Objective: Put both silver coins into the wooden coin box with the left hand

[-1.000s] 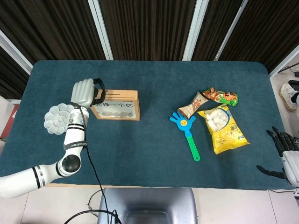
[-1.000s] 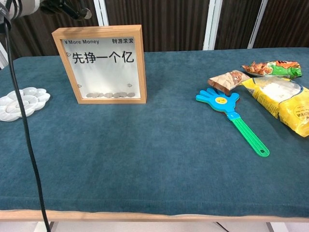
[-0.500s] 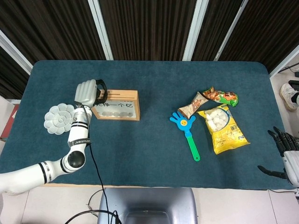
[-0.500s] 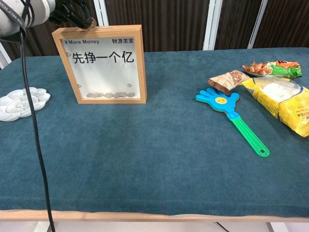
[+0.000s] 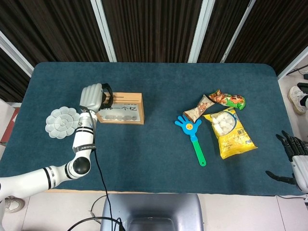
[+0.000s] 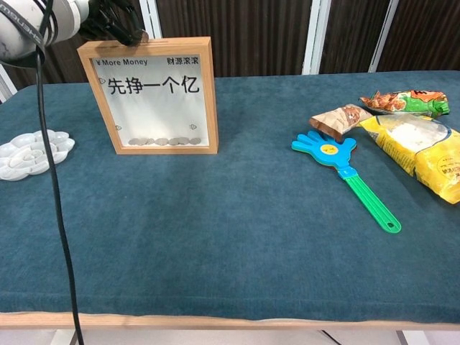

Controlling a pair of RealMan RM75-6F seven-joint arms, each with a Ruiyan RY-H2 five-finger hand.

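White left arm [image 5: 53, 174] with black joint bands, pale grey robot hand [image 5: 91, 97], black cable, right robot hand [image 5: 294, 161] seemingly dark-fingered

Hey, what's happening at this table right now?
The robot's left hand hovers at the top left corner of the wooden coin box, which stands upright with a row of coins along its bottom. The hand holds a coin. A white flower-shaped palette lies to the box's left. The right hand is idle and open at the table's far right edge, near snack bags and a blue hand clapper.
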